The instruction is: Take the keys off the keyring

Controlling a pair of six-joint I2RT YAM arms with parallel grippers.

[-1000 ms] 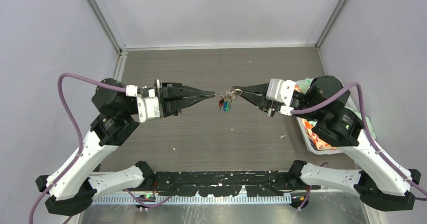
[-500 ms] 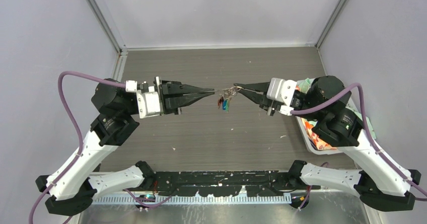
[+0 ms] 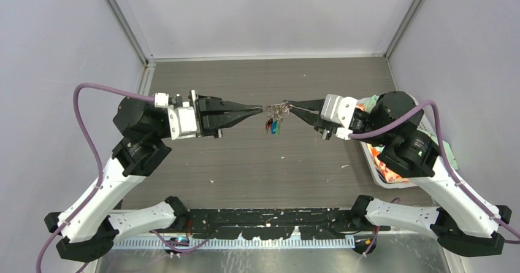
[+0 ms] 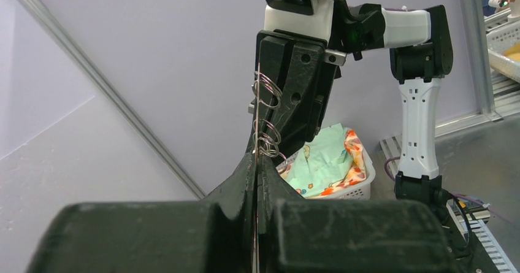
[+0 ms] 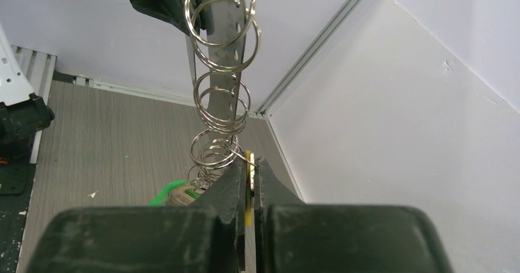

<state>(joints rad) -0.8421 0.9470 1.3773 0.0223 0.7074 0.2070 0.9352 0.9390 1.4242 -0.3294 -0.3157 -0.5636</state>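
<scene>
Both grippers hold the bunch in the air over the middle of the table. My left gripper [image 3: 262,109] is shut on the keyring [image 5: 222,57], a flat grey plate with a row of holes, seen edge-on in the left wrist view [image 4: 258,110]. Several wire split rings [image 5: 216,144] are threaded along it. My right gripper [image 3: 288,107] is shut on a yellow-headed key [image 5: 248,173] that hangs from one ring. More keys [image 3: 273,126] with blue, green and red heads dangle below the bunch; the green key [image 5: 173,192] shows beside my right fingers.
A white basket [image 3: 375,164] with a green and orange cloth stands at the table's right edge, under the right arm. It also appears in the left wrist view as the basket [image 4: 352,189]. Grey walls close the table at the back and sides.
Both grippers have shifted slightly toward the back wall with the bunch between them, and the left wrist has rolled. Both grips are unchanged.
</scene>
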